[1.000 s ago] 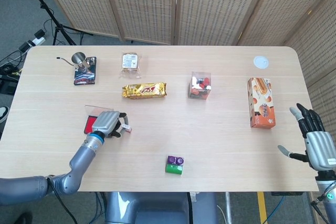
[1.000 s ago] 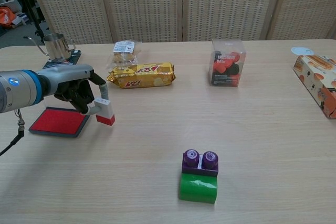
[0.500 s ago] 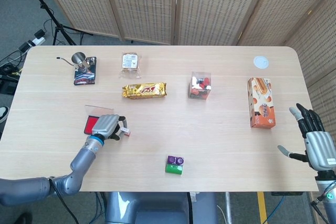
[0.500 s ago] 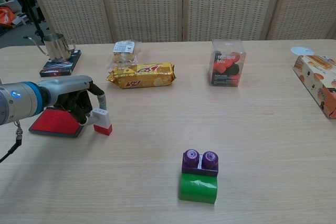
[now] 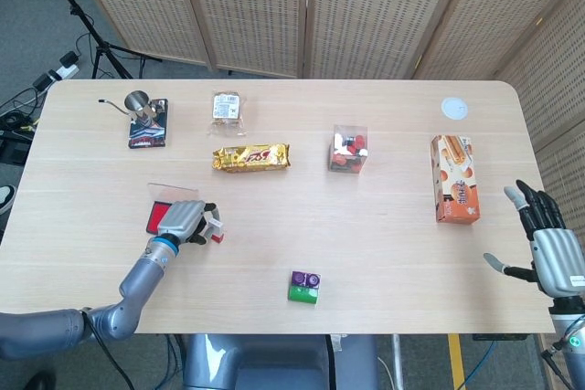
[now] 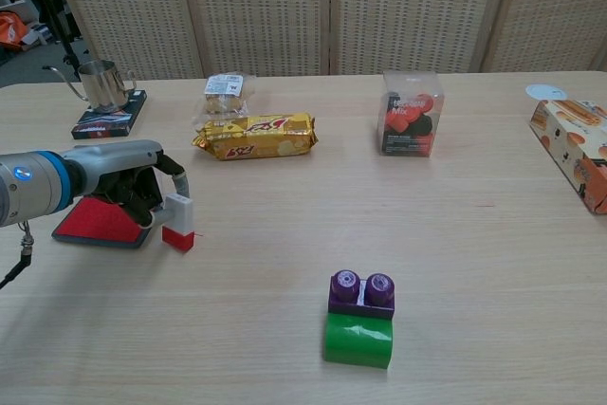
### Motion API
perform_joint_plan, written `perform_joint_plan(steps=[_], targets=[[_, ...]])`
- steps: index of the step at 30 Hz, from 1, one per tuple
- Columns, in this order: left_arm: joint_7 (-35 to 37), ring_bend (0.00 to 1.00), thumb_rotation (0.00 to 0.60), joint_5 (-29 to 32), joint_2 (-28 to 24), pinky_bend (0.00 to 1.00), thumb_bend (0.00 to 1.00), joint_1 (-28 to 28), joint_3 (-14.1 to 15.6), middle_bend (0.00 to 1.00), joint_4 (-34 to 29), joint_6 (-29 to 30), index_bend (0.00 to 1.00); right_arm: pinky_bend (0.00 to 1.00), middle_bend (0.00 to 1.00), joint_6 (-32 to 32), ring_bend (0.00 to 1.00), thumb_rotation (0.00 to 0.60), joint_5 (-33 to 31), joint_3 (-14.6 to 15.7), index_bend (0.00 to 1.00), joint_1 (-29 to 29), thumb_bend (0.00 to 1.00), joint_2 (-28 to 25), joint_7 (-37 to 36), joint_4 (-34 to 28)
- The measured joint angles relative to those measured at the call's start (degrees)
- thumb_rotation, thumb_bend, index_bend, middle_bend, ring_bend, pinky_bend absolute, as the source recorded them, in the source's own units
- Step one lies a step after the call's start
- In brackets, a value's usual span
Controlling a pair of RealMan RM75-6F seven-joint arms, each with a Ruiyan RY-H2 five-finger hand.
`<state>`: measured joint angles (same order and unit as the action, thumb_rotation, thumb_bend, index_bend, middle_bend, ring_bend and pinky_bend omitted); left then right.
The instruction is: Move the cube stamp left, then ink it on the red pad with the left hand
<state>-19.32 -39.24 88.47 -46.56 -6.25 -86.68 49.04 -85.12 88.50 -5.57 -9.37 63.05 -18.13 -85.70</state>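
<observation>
At the far left of the table (image 5: 384,253), near the back edge, a small metal pitcher (image 6: 98,83) stands on a dark book (image 6: 108,117). In front of that lies the red pad (image 6: 101,220), flat on the wood, with the left hand (image 6: 137,193) over its right part. That hand grasps the cube stamp (image 6: 178,222) by its white upper body, finger and thumb at its sides; the stamp is upright with its red base down at the table surface, just beside the pad's right edge rather than on it, though whether the base actually touches the wood cannot be told. In the head view the same hand (image 5: 186,220) covers most of the pad (image 5: 157,216), and the stamp (image 5: 218,230) peeks out at its right. Behind, toward the screens, a clear packet of biscuits (image 6: 225,93) lies just behind a gold snack bar (image 6: 255,136). Near the front edge, in the middle, a purple block sits on a green block (image 6: 358,327). Further back is a clear box of red and black sweets (image 6: 411,125). To the right an orange carton (image 5: 454,191) lies flat, with a white round lid (image 5: 454,108) behind it. At the far right, off the table's corner, the right hand (image 5: 547,236) is held up, fingers spread and holding nothing.
</observation>
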Motion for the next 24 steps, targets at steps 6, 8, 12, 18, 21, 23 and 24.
perform_joint_plan(steps=[6, 8, 12, 18, 21, 23, 24], targets=[[-0.20, 1.00, 0.600, 0.22, -0.30, 1.00, 0.45, -0.01, -0.03, 1.00, -0.26, -0.02, 0.44, 0.00, 0.00, -0.02, 0.00, 0.600, 0.03, 0.00, 0.00, 0.01, 0.00, -0.06, -0.14, 0.00], [-0.17, 1.00, 0.600, 0.04, -0.46, 1.00, 0.45, 0.02, -0.06, 1.00, -0.52, -0.04, 0.44, 0.00, 0.00, -0.07, 0.00, 0.600, 0.07, -0.01, 0.00, 0.02, 0.00, -0.07, -0.21, 0.00], [-0.11, 1.00, 0.600, -0.16, -0.73, 1.00, 0.45, 0.09, -0.03, 1.00, -0.87, -0.07, 0.43, 0.00, 0.00, -0.13, 0.00, 0.600, -0.01, -0.07, 0.00, 0.06, 0.00, -0.10, -0.37, 0.03], [0.13, 1.00, 0.600, -0.79, -1.85, 1.00, 0.45, 0.32, 0.23, 1.00, -2.14, -0.34, 0.43, 0.00, 0.00, -0.23, 0.00, 0.600, 0.04, -0.08, 0.00, 0.09, 0.00, -0.12, -0.35, 0.01], [0.06, 1.00, 0.600, -1.02, -2.58, 1.00, 0.45, 0.45, 0.49, 1.00, -2.94, -0.35, 0.43, 0.00, 0.00, -0.29, 0.00, 0.600, 0.13, -0.07, 0.00, 0.10, 0.00, -0.09, -0.25, -0.03], [0.03, 1.00, 0.600, -1.07, -3.09, 1.00, 0.45, 0.52, 0.66, 1.00, -3.49, -0.43, 0.43, 0.00, 0.00, -0.33, 0.00, 0.600, 0.16, -0.06, 0.00, 0.11, 0.00, -0.09, -0.19, -0.07], [0.02, 1.00, 0.600, -1.09, -3.39, 1.00, 0.45, 0.57, 0.77, 1.00, -3.80, -0.49, 0.43, 0.00, 0.00, -0.34, 0.00, 0.600, 0.16, -0.06, 0.00, 0.11, 0.00, -0.09, -0.14, -0.08]])
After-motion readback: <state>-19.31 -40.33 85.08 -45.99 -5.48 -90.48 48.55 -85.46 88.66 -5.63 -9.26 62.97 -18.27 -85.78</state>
